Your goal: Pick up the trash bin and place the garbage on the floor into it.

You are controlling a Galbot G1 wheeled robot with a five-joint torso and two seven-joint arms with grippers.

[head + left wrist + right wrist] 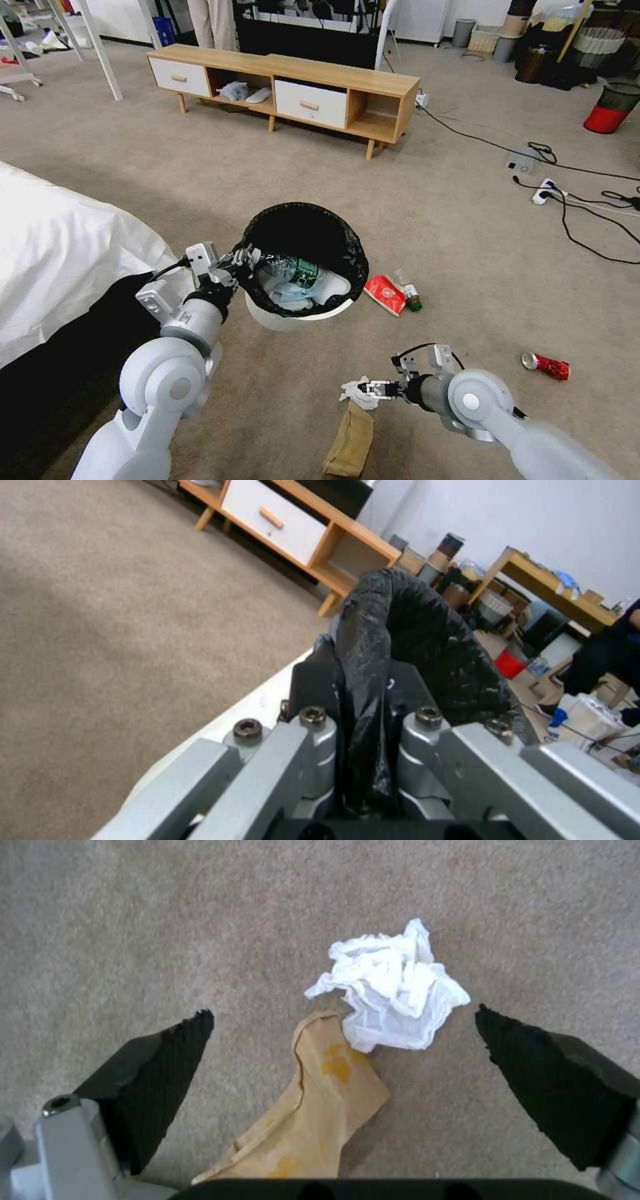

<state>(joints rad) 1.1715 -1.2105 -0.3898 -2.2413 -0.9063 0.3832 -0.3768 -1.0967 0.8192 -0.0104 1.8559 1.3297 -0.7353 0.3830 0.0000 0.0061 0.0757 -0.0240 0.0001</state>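
Head looks down; right wrist close above tissue (pixel 390 990).

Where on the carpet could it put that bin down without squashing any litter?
Bare carpet lies between the trash bin and the long wooden cabinet. It is crowded beside the bin, at the red packet and small bottle, and under the open right gripper, at the tissue and paper bag.

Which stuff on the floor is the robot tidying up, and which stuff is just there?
For the job:
trash bin, held by the left gripper
white tissue, under the open right gripper
brown paper bag
red packet
small brown bottle
crushed red can

Just there:
black cables
white power strip
wooden TV cabinet
bed
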